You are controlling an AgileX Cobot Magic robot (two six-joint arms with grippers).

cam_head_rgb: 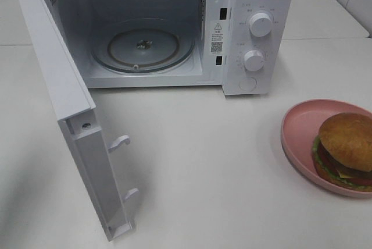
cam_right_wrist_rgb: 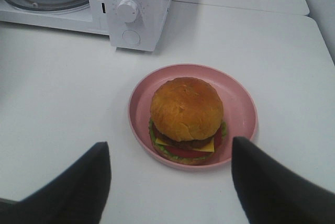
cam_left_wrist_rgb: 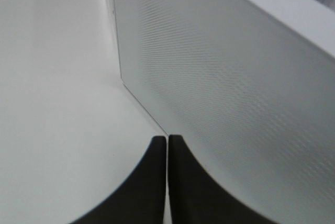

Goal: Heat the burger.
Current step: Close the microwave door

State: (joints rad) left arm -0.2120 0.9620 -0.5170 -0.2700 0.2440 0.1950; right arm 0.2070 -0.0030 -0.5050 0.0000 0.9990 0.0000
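Microwave (cam_head_rgb: 256, 34) door (cam_head_rgb: 70, 132) swung wide at 9 o'clock, turntable (cam_head_rgb: 142, 45) exposed. Burger (cam_head_rgb: 346, 150) sits on pink plate (cam_head_rgb: 299, 127) at 4 o'clock, near table (cam_head_rgb: 203, 173) edge. Right gripper (cam_right_wrist_rgb: 170, 174) spread apart, above plate. Left gripper (cam_left_wrist_rgb: 167, 177) pressed together beside door.

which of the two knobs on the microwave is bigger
Neither is bigger; the lower knob, just above the round button, is about the same size as the upper one.
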